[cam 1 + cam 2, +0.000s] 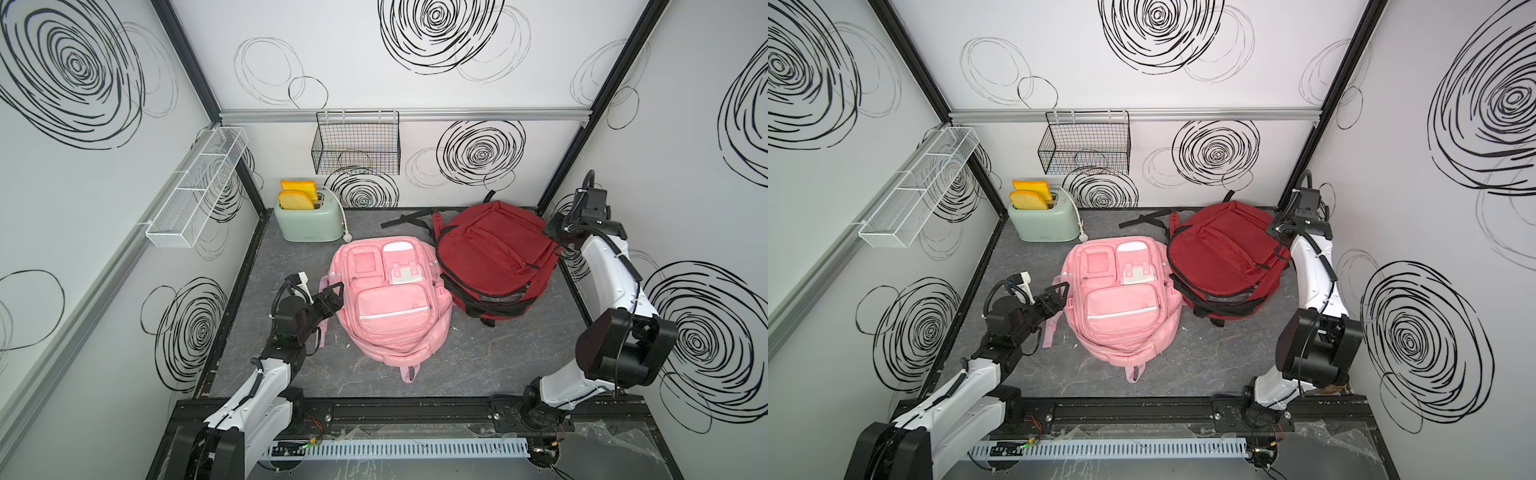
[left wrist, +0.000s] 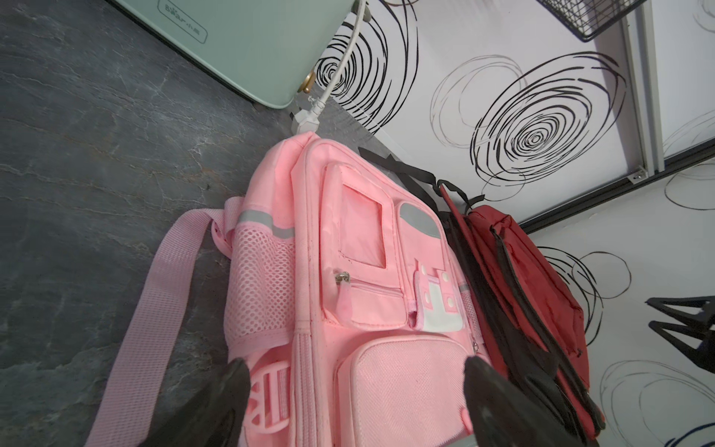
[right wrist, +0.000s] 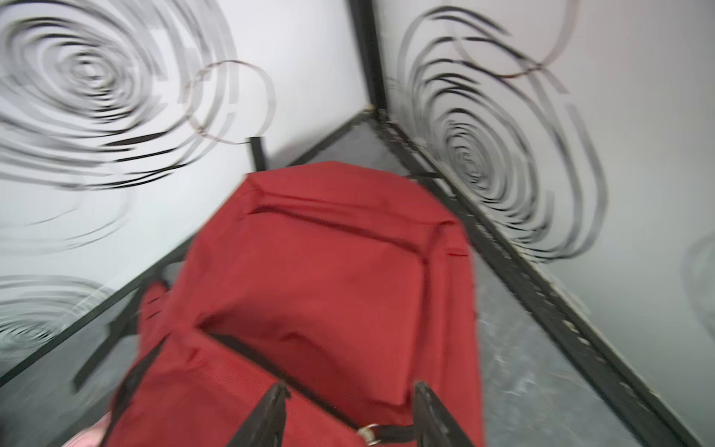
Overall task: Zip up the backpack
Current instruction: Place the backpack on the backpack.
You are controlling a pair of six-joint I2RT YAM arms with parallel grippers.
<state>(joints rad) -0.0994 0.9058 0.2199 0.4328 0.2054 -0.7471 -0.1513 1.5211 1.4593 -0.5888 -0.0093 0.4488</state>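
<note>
Pink backpack (image 1: 390,299), red backpack (image 1: 490,257), mint toaster (image 1: 309,226)

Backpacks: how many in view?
2. Pink backpack in the middle of the table; red backpack beside it, toward the far right corner. None appear hidden.

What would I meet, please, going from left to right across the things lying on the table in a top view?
Toaster → pink backpack → red backpack.
</note>
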